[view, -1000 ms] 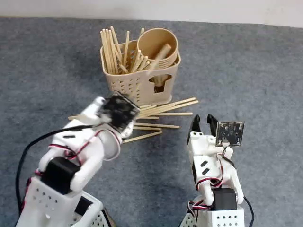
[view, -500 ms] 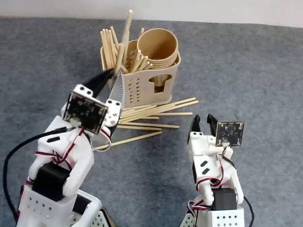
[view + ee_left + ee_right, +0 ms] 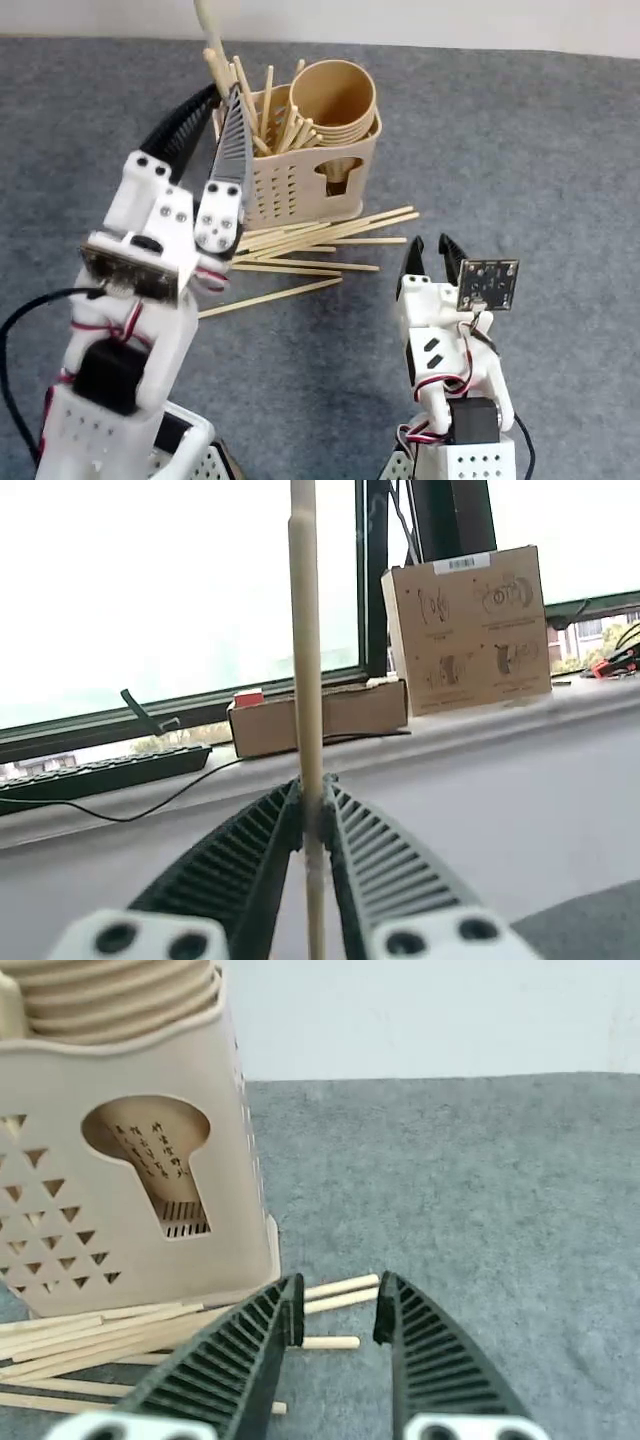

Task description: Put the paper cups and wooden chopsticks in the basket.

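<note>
High view showed the left gripper [image 3: 224, 92] clamped on two chopsticks [image 3: 211, 30] over the basket [image 3: 300, 190], at the rim of the side that held the stored chopsticks [image 3: 245, 100]. In the left wrist view the chopsticks [image 3: 305, 630] stood nearly upright between the closed jaws of that gripper [image 3: 313, 795]. They were probably held so in order that their lower ends could drop in among the others without catching the rim. The cups [image 3: 340, 95] sat nested in the basket's other side. Loose chopsticks [image 3: 320, 245] lay fanned on the tabletop [image 3: 530, 150], against the basket's front foot. The right gripper [image 3: 428, 255] sat low, just in front of the basket, jaws apart and empty. It pointed out past the basket's right side, above those chopsticks, seemingly idle.
</note>
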